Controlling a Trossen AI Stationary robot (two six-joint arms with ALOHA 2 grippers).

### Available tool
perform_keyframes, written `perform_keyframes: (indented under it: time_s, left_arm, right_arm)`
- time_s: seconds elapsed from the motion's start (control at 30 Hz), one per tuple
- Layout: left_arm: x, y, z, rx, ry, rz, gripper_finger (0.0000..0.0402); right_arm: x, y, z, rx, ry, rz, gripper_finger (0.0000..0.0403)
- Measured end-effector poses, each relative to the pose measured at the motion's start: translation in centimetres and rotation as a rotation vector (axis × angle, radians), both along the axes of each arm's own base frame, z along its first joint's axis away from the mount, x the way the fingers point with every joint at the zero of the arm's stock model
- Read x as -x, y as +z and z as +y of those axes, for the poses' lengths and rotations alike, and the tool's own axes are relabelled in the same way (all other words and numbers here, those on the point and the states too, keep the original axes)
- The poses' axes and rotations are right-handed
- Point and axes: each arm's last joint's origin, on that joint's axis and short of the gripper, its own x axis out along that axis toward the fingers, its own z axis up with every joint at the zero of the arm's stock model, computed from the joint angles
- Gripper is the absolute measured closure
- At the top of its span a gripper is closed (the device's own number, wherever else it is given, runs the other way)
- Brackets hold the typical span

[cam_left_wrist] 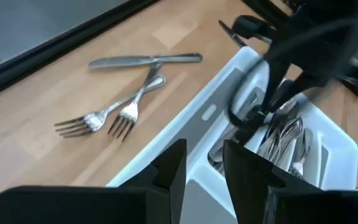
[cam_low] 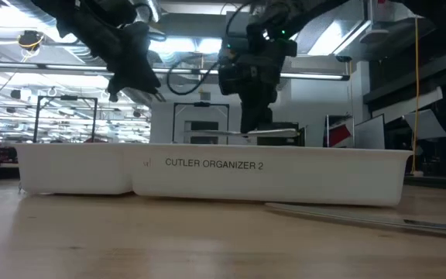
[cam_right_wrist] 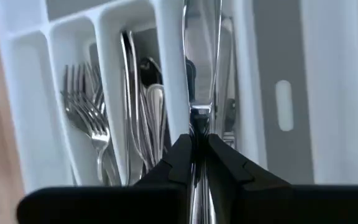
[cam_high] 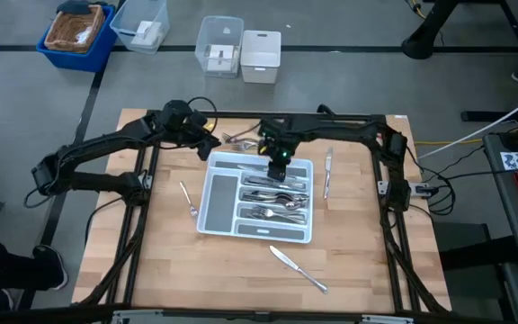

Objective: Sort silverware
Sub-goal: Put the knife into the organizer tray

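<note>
Two grippers work at the far end of the white tray [cam_high: 212, 219]. The right gripper [cam_right_wrist: 197, 149] hangs over the tray's far compartments with its fingers pinched tight on a table knife [cam_right_wrist: 201, 74] — the blade runs out ahead of the fingertips, level above a compartment, as the low view also shows. Below and beside that gripper, the tray holds sorted forks [cam_right_wrist: 89, 118] and spoons [cam_right_wrist: 143, 112] in neighbouring slots. The left gripper [cam_left_wrist: 202, 163] hovers just off the tray's far left corner, its fingers a small way apart and holding nothing. Ahead of it, on the bare table [cam_high: 160, 261], lie two forks [cam_left_wrist: 114, 112] crossing each other and another knife [cam_left_wrist: 145, 60] touching them. More silverware lies loose, well apart from both grippers — a piece [cam_high: 188, 199] left of the tray, a knife [cam_high: 327, 172] right of it and a knife [cam_high: 298, 268] on the near side.
</note>
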Motion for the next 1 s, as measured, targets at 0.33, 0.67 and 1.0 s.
perform_keyframes:
  time_s: [0.33, 0.67, 1.0]
  left_arm:
    - [0.0, 0.0, 0.0, -0.005, -0.005, 0.006, 0.0306]
    - [0.0, 0.0, 0.0, -0.006, -0.007, 0.007, 0.0306]
    - [0.0, -0.1, 0.0, -0.005, -0.007, 0.008, 0.0306]
  right_arm:
    - [-0.2, -0.5, 2.0, 0.159, 0.036, 0.099, 0.0366]
    - [1.3, -2.9, 2.5, 0.117, 0.074, 0.225, 0.0366]
    - [1.4, -5.0, 2.5, 0.129, 0.073, 0.189, 0.0364]
